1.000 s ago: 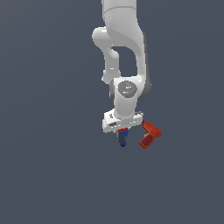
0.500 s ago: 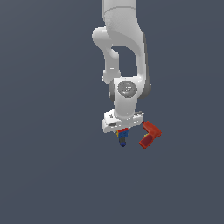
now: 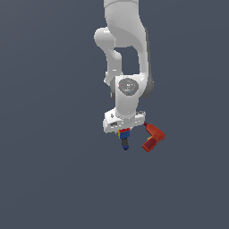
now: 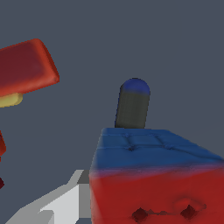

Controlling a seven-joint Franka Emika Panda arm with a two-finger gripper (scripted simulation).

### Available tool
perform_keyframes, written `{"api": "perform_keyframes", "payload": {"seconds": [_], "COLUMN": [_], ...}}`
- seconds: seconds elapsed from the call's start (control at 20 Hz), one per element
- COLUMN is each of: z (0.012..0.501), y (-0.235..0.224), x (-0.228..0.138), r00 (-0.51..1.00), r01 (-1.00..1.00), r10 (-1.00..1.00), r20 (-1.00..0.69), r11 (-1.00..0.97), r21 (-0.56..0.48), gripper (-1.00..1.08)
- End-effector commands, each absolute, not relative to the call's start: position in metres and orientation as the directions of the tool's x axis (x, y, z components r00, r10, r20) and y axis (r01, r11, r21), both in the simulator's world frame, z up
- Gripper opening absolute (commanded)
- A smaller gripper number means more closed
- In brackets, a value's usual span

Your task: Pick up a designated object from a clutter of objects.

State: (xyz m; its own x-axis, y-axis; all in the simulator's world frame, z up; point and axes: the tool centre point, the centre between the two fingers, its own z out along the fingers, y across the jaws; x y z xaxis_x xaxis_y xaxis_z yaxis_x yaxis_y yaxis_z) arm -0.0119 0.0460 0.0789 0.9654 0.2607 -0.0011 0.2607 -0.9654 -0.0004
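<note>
The designated object, a small puzzle cube [image 3: 124,133] with red and blue faces, sits directly under my gripper [image 3: 124,130], between its fingers. In the wrist view the cube [image 4: 153,179] looms very close, blue face above red face, and one light grey finger [image 4: 61,203] rests against its side. The gripper looks shut on the cube. A dark screwdriver [image 3: 125,144] with a blue tip lies just beyond the cube and also shows in the wrist view [image 4: 132,105]. The other finger is hidden.
A red-orange power drill [image 3: 153,137] lies close by on the exterior view's right of the cube; its red body [image 4: 26,68] also shows in the wrist view. The drill and the screwdriver rest on a plain dark grey floor [image 3: 53,179].
</note>
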Motion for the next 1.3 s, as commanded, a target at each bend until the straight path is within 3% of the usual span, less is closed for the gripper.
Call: {"api": "perform_keyframes", "payload": {"seconds": [0.0, 1.25], "z": [0.088, 0.262], "y": [0.041, -0.048], "x": [-0.015, -0.103], "r00": [0.965, 0.966], "r01": [0.260, 0.260], "r10": [0.260, 0.260], "r20": [0.001, 0.002], "r11": [-0.965, -0.966], "r21": [0.000, -0.003], "gripper": [-1.00, -1.00]}}
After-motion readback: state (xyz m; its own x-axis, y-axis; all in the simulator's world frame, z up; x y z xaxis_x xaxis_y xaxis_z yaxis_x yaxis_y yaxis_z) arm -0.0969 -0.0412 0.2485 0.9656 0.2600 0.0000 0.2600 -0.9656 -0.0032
